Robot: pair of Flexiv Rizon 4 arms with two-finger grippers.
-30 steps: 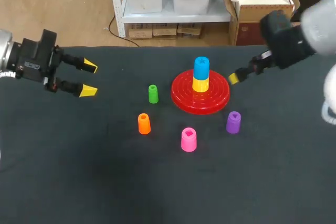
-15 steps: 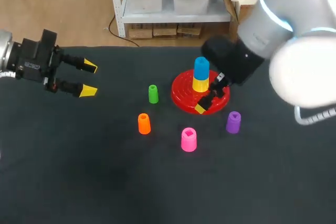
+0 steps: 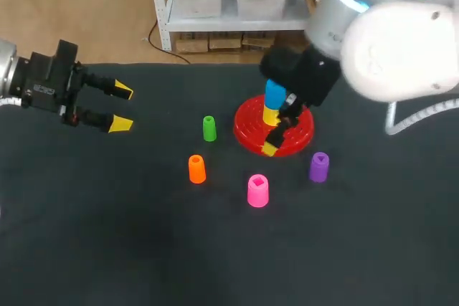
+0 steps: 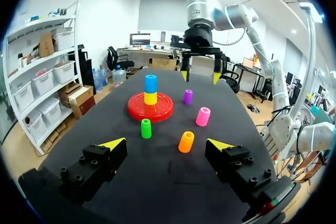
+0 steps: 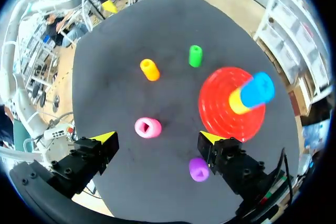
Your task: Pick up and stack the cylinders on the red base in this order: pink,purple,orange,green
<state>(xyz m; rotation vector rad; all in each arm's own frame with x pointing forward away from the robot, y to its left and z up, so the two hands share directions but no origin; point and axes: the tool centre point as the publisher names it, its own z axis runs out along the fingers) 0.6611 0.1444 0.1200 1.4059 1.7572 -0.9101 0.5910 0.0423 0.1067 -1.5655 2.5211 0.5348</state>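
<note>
The glossy pink cylinder (image 3: pixel 257 190) stands before the ridged red plastic base (image 3: pixel 247 132), with the orange cylinder (image 3: pixel 196 169) and purple cylinder (image 3: pixel 319 167) flanking it. Our right gripper (image 4: pixel 200 77) gapes empty over the base's near rim. A blue cylinder (image 3: pixel 274 92) on a yellow cylinder (image 3: pixel 270 115) blocks its middle. Left of the base stand the green cylinder (image 3: pixel 209 128) and, well apart, our open, empty left gripper (image 3: pixel 122 108).

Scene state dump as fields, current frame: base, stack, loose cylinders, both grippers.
base: red base, far middle of the table
on base: yellow cylinder with blue cylinder on top
loose, upright: green cylinder left of the base; orange cylinder, pink cylinder, purple cylinder in front of it
left gripper: open, empty, at the table's left side
right gripper: open, empty, above the base's front rim
progress: none of the four stacked yet
</note>
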